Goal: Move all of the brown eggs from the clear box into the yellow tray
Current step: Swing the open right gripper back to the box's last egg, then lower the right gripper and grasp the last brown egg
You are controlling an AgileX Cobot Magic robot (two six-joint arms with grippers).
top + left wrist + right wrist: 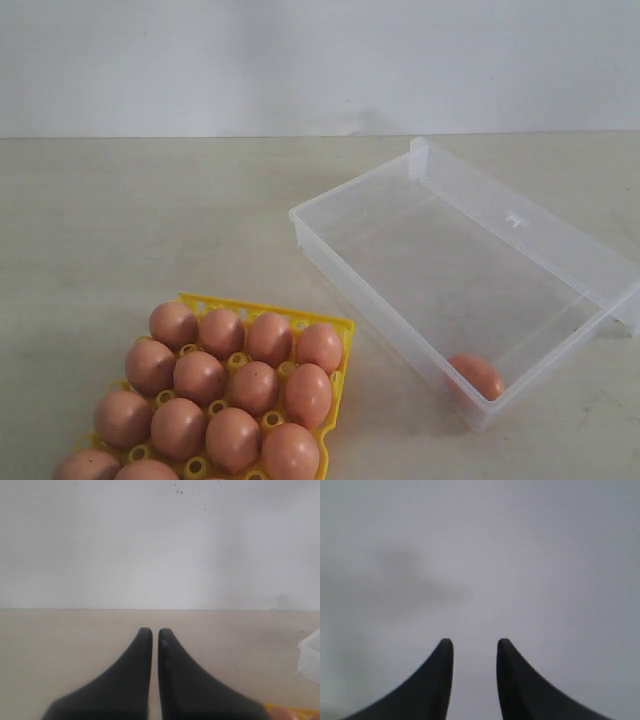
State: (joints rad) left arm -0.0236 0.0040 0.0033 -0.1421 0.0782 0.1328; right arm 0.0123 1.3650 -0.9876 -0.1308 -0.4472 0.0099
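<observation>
The eggs [200,378] are orange-brown, a few with faint darker speckles. The tray [262,309] is bright yellow. The lone egg [476,376] in the box [370,300] is the same orange-brown. The box is clear and colourless. The table [120,220] is plain pale beige. The wall [300,60] is off-white, with a few dark specks in the left wrist view. The left gripper [155,632] and right gripper [475,645] are matte black.

Robot test lab by the look of it, plain beige counter [110,230], lightly scuffed, blank white wall [300,60] close behind, flat even light, staged props, yellow tray [262,309], clear box [440,280]
</observation>
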